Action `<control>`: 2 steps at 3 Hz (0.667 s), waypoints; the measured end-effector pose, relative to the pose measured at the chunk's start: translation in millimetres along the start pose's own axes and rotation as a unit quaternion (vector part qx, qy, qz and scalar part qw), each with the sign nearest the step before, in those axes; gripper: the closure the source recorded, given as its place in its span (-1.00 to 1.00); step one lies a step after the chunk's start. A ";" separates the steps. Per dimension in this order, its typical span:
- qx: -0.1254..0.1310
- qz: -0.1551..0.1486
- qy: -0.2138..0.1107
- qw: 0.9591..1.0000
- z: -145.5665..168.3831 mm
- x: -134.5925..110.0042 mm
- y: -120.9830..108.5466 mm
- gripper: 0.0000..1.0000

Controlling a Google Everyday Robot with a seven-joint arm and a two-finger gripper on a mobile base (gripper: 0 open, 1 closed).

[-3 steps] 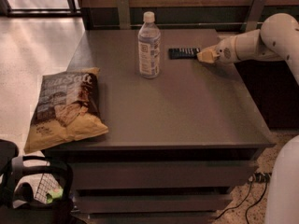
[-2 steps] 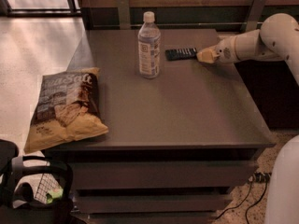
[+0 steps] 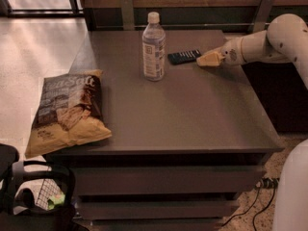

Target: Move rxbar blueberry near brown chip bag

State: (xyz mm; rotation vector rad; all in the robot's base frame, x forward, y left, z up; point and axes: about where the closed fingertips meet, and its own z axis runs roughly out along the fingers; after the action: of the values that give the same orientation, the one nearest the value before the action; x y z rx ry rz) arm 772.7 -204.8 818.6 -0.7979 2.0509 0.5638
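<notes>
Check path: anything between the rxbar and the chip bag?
Yes. The bottle stands just left of the rxbar, about on the line to the bag. The tool is at the bar's right end, nothing between.

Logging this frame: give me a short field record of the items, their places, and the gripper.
rxbar blueberry: flat on the table, far side, right of the water bottle
water bottle: upright, far centre
brown chip bag: lying at the near left edge, far from the bar
gripper: low, at the bar's right end
task state: bar not yet near the bag
</notes>
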 end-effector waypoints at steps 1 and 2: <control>-0.001 0.000 0.000 1.000 1.3 -0.1 0.6 -1.00; -0.001 0.000 0.000 1.000 1.4 -0.1 0.7 -1.00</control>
State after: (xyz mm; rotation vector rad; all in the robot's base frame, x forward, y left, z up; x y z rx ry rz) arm 773.0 -203.3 817.9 -0.7995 2.0515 0.5662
